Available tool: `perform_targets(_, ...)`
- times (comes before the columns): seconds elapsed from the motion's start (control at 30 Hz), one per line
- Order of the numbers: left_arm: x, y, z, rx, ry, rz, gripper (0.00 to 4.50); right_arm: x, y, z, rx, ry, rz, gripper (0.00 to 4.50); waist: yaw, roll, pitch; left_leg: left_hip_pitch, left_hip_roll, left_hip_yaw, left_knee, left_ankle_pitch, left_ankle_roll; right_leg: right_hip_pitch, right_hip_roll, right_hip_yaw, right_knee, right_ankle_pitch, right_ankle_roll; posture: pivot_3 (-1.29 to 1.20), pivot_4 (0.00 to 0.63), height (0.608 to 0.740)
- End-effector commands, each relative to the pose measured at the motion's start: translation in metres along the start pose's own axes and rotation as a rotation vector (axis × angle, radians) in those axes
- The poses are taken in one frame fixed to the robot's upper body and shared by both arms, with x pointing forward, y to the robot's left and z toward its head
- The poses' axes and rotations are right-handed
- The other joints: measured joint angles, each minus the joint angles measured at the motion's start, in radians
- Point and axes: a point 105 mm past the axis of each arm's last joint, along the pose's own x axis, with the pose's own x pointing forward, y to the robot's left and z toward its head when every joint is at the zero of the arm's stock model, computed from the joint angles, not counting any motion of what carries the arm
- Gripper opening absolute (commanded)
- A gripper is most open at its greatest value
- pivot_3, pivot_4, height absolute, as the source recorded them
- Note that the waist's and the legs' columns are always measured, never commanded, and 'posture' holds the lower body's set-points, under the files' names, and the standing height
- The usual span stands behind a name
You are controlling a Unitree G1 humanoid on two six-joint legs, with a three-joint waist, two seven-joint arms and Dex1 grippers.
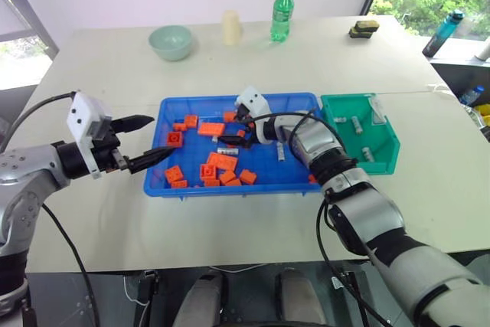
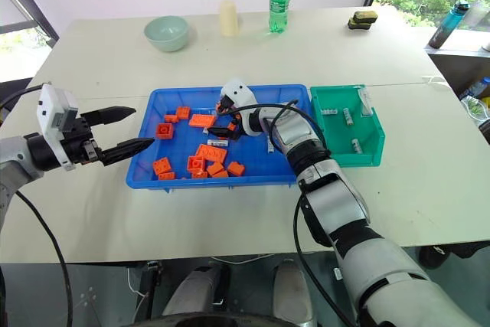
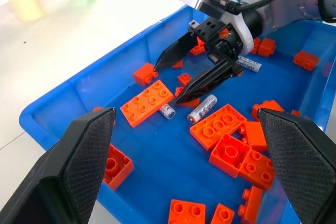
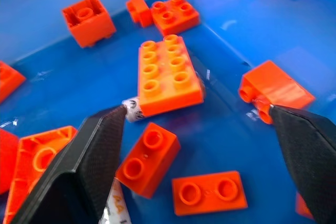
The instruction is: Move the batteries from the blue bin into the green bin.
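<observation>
Left eye view: the white table (image 1: 115, 212) carries the blue bin (image 1: 157, 181) near its middle, and the green bin (image 1: 390, 155) stands just beside the blue bin's right wall. The right gripper (image 1: 232, 132) is inside the blue bin, close to its far rim, with its two fingers spread wide and nothing between them. Orange bricks (image 1: 222, 161) lie scattered over the blue floor. One battery (image 1: 227, 150) lies just under the right gripper, and another (image 1: 281, 152) lies more toward the right wall. Three more batteries (image 1: 357, 125) lie in the green bin. The left gripper (image 1: 145, 139) hangs over the blue bin's left rim, fingers apart and empty. At the far edge of the table are a pale green bowl (image 1: 171, 41), a cream cup (image 1: 231, 27) and a green bottle (image 1: 282, 13).

Left wrist view: between the left gripper's own wide fingers, the right gripper points left and only slightly down over the blue floor. Two batteries (image 3: 202, 108) lie just below its fingertips, near a flat orange brick.

Right wrist view: the right gripper's fingers (image 4: 97, 150) stand far apart above the bricks. One battery end (image 4: 131, 109) sticks out from under a large flat brick (image 4: 167, 74), touching it.
</observation>
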Motion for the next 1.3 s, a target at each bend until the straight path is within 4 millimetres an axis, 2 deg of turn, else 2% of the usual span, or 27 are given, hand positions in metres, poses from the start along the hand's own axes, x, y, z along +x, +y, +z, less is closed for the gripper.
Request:
perform_targets(0.03, -0.004, 0.005, 0.013, 0.043, -0.030, 0.019, 4.50, 0.001, -0.003, 0.019, -0.031, -0.057, -0.024, 4.44, 0.000, 0.000, 0.000, 0.000, 0.000, 0.000, 0.000, 0.000, 0.000, 0.000, 0.000, 0.000, 0.000, 0.000, 0.000, 0.00, 0.150, 0.727)
perform_targets(0.17, -0.003, 0.006, 0.014, 0.046, -0.031, 0.022, 4.50, 0.003, -0.001, 0.023, -0.016, -0.080, -0.015, 3.40, -0.001, 0.000, 0.000, 0.000, 0.000, 0.000, 0.000, 0.000, 0.000, 0.000, 0.000, 0.000, 0.001, 0.000, 0.000, 0.00, 0.150, 0.727)
perform_targets(0.4, -0.002, 0.009, 0.015, 0.050, -0.035, 0.027, 4.50, 0.008, 0.010, 0.021, -0.021, -0.076, 0.022, 0.02, -0.008, 0.000, 0.000, 0.000, 0.000, -0.001, 0.000, 0.000, 0.000, 0.000, 0.000, 0.000, 0.001, 0.000, 0.000, 0.00, 0.150, 0.727)
perform_targets(0.57, -0.002, 0.010, 0.015, 0.052, -0.037, 0.032, 4.50, 0.008, 0.013, 0.023, -0.027, -0.077, 0.030, 0.02, -0.019, 0.000, 0.000, 0.000, 0.000, -0.002, 0.000, 0.000, 0.000, 0.000, 0.000, 0.000, 0.004, 0.000, 0.000, 0.00, 0.150, 0.727)
perform_targets(0.8, 0.001, 0.010, 0.015, 0.057, -0.043, 0.034, 4.50, 0.009, 0.022, 0.041, -0.040, -0.114, 0.060, 0.02, -0.021, 0.000, 0.000, 0.000, -0.001, -0.002, 0.001, 0.000, 0.000, -0.004, -0.001, 0.000, 0.012, 0.000, 0.000, 0.00, 0.150, 0.727)
perform_targets(0.87, 0.001, 0.010, 0.016, 0.059, -0.045, 0.034, 4.50, 0.009, 0.027, 0.045, -0.029, -0.119, 0.076, 0.86, -0.021, 0.000, 0.000, 0.000, -0.001, -0.002, 0.001, 0.000, 0.000, -0.004, -0.001, 0.000, 0.012, 0.000, 0.000, 0.00, 0.150, 0.727)
perform_targets(0.93, 0.002, 0.010, 0.016, 0.060, -0.046, 0.034, 4.50, 0.010, 0.031, 0.046, -0.044, -0.115, 0.073, 1.52, -0.021, 0.000, 0.000, 0.000, -0.001, -0.002, 0.001, 0.000, 0.000, -0.004, -0.001, 0.000, 0.013, 0.000, 0.000, 0.00, 0.150, 0.727)
perform_targets(1.07, 0.002, 0.009, 0.015, 0.060, -0.045, 0.033, 4.50, 0.011, 0.036, 0.048, -0.068, -0.082, 0.040, 3.42, -0.019, 0.000, 0.000, 0.000, -0.001, -0.003, 0.001, 0.000, 0.000, -0.004, -0.001, 0.000, 0.013, 0.000, 0.000, 0.00, 0.150, 0.727)
perform_targets(1.17, 0.001, 0.007, 0.015, 0.060, -0.043, 0.029, 4.50, 0.005, 0.035, 0.055, -0.013, -0.055, -0.027, 3.42, -0.018, 0.000, 0.000, 0.000, -0.001, -0.003, 0.000, 0.000, 0.000, -0.003, -0.001, 0.000, 0.013, 0.000, 0.000, 0.00, 0.150, 0.727)
perform_targets(1.2, 0.001, 0.007, 0.015, 0.059, -0.043, 0.028, 4.50, 0.001, 0.039, 0.060, 0.052, -0.054, -0.036, 3.42, -0.018, 0.000, 0.000, 0.000, -0.001, -0.003, 0.000, 0.000, 0.000, -0.004, -0.001, 0.000, 0.013, 0.000, 0.000, 0.00, 0.150, 0.727)
perform_targets(1.3, 0.001, 0.006, 0.013, 0.057, -0.042, 0.028, 4.50, -0.007, 0.067, 0.069, 0.242, -0.032, 0.062, 3.42, -0.016, 0.000, 0.000, 0.000, -0.001, -0.003, 0.000, 0.000, 0.000, -0.004, -0.001, 0.000, 0.013, 0.000, 0.000, 0.00, 0.150, 0.727)
